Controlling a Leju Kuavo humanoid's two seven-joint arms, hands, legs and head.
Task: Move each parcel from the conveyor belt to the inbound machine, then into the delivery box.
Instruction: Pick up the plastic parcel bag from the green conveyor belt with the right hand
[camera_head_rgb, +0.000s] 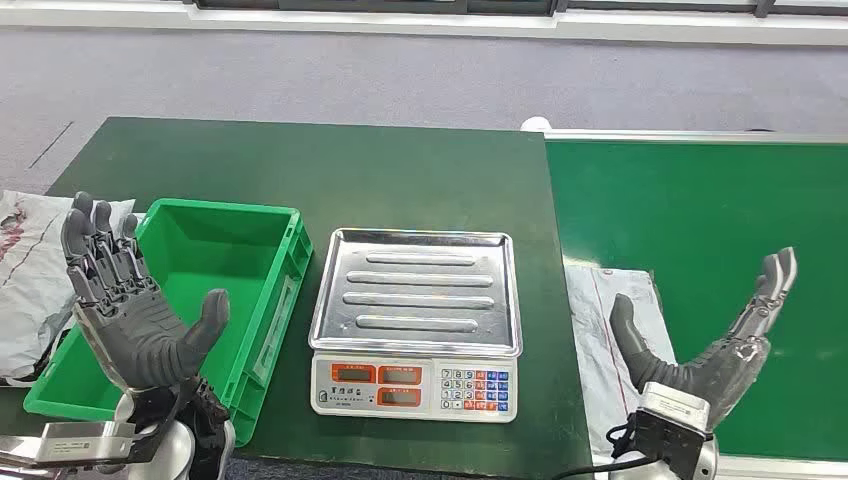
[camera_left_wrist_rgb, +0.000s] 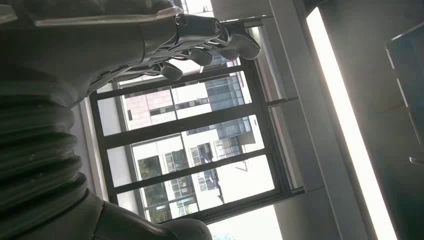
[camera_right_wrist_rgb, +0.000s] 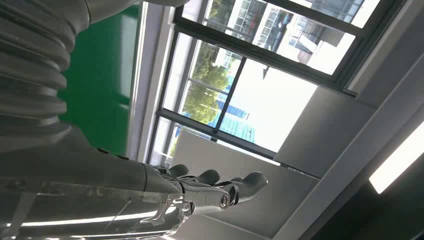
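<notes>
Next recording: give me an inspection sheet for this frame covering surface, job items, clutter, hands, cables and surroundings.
Surface: dark green table, with the brighter green conveyor belt adjoining it on the right.
Job's things: white parcel lies at the belt's near left edge; scale with its steel tray bare; green crate with nothing seen inside.
Clutter: crumpled white bags left of the crate.
Hands: left hand raised over the crate, fingers apart, holding nothing; right hand raised beside the parcel, fingers apart, holding nothing.
Cables: black cable at the right wrist.
Surroundings: grey floor; wrist views show windows and a ceiling light.
</notes>
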